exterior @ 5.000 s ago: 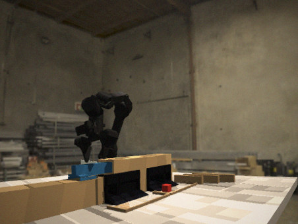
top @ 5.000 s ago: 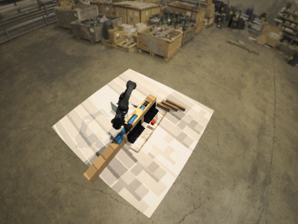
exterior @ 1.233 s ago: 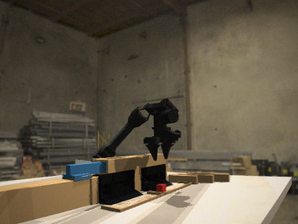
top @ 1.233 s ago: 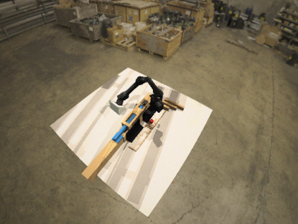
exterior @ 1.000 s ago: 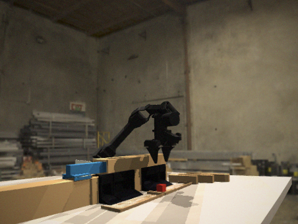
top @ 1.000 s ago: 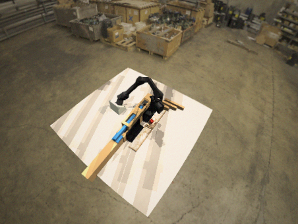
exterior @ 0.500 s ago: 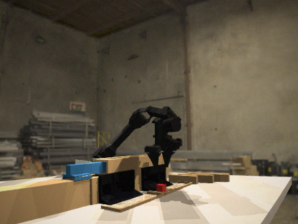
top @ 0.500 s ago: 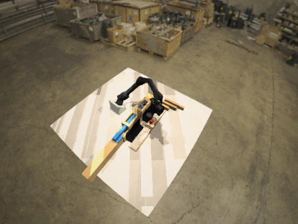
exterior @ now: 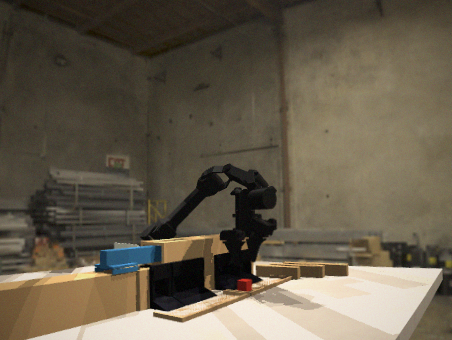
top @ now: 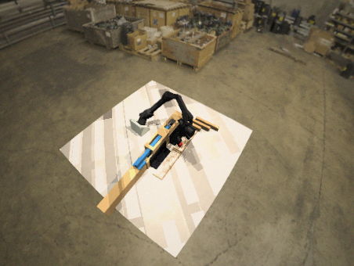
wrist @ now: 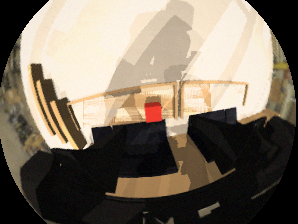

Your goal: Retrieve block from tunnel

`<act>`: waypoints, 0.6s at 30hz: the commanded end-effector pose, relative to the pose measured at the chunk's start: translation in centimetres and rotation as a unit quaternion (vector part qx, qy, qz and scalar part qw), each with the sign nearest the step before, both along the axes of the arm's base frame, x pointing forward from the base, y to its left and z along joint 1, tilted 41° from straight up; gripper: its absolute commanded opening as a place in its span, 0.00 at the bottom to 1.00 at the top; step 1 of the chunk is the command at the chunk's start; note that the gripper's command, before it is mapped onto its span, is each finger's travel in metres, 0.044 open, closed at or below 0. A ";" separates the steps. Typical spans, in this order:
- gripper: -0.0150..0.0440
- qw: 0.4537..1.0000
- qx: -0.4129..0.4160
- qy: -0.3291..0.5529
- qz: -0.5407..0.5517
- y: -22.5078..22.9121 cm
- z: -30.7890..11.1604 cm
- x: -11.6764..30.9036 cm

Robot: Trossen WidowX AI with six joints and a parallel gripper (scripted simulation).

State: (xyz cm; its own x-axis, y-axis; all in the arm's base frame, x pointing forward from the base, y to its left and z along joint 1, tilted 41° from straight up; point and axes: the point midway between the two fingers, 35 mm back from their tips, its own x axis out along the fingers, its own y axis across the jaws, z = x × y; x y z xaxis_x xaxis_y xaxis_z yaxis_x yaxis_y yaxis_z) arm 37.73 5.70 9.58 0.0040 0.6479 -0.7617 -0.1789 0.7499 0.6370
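Note:
The small red block [top: 180,144] [exterior: 244,284] [wrist: 153,112] sits outside the tunnel, on the low-rimmed tray [exterior: 176,315] along its side, just beyond a dark sloped chute [wrist: 135,152]. The wooden tunnel [exterior: 186,249] [wrist: 150,185] holds the blue sliding cage [top: 155,141] [exterior: 129,256], whose blue end sticks out toward the long beam. My gripper [exterior: 244,259] is open and empty, pointing down at the tunnel's chute side, above and behind the block. The fingers are dark against the dark chutes, so their exact gap to the block is hard to tell.
Several loose wooden rods [top: 207,123] [exterior: 311,270] [wrist: 52,117] lie beyond the tunnel's far end. A long wooden beam [top: 119,192] [exterior: 65,297] extends from the tunnel's other end. A second dark chute [top: 159,156] [exterior: 182,285] stands beside the first. A raised divider [wrist: 177,100] crosses the tray near the block.

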 end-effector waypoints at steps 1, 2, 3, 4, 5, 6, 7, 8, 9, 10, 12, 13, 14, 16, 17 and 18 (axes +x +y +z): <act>1.00 1.000 0.002 0.002 -0.001 0.4 -0.5 0.0; 1.00 1.000 0.002 0.002 -0.001 0.5 -0.6 0.0; 1.00 1.000 0.002 0.002 -0.001 0.6 -0.7 0.0; 1.00 1.000 0.002 0.002 -0.001 0.7 -0.9 0.0; 1.00 1.000 0.002 0.002 -0.001 0.9 -1.0 0.0; 1.00 1.000 0.002 0.001 -0.001 1.0 -1.1 0.0; 1.00 1.000 0.002 0.001 -0.001 1.1 -1.2 0.0; 1.00 1.000 0.002 0.001 -0.001 1.2 -1.3 0.0; 1.00 1.000 0.002 0.001 -0.001 1.3 -1.5 0.0; 1.00 1.000 0.002 0.001 -0.001 1.4 -1.6 0.0; 1.00 1.000 0.003 0.001 -0.001 1.6 -1.8 -0.1; 1.00 1.000 0.003 0.001 -0.001 1.7 -1.9 -0.1; 1.00 1.000 0.003 0.001 -0.001 1.8 -2.1 -0.1; 1.00 1.000 0.003 0.001 -0.001 2.1 -2.3 -0.1; 1.00 1.000 0.003 0.001 -0.001 2.2 -2.4 -0.1; 1.00 1.000 0.003 0.001 -0.001 2.3 -2.5 -0.1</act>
